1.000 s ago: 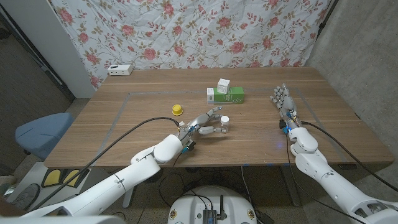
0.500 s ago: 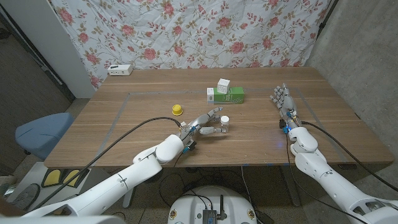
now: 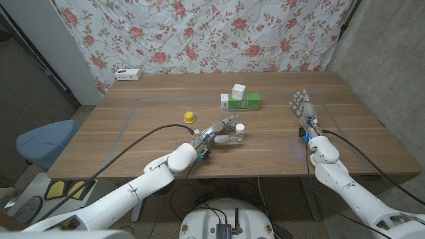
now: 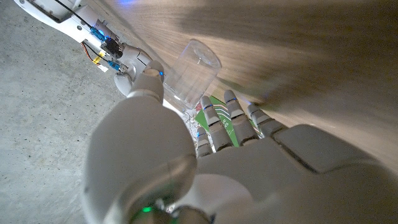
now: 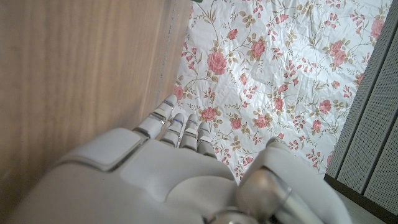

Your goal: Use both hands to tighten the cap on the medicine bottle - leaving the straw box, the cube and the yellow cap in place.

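Head view is showing the medicine bottle [image 3: 238, 133] standing upright near the middle of the table [image 3: 119, 133], its white cap [image 3: 240, 127] on top and its long axis vertical. The left hand [image 3: 222, 133] is reaching in from the robot's left, fingers [image 3: 226, 121] spread on one side of the bottle and the thumb on the other, so the bottle is sitting just at the fingertips. Whether the hand is already squeezing it or only cupping around it, I cannot tell; in the left wrist view the bottle [image 4: 191, 73] is showing just past the fingertips [image 4: 231, 107], touching or nearly so.

The right hand [image 3: 303, 107] is waiting well apart, toward the table's right side, fingers straight and loosely apart, holding nothing. The left hand is clearly the nearer one. Judging from this, the bottle needs a firm hold from the left, then the right hand has to travel across to reach the cap from above.

The straw box [image 3: 240, 101], the cube [image 3: 238, 89] and the yellow cap [image 3: 189, 117] are sitting behind the bottle, untouched.
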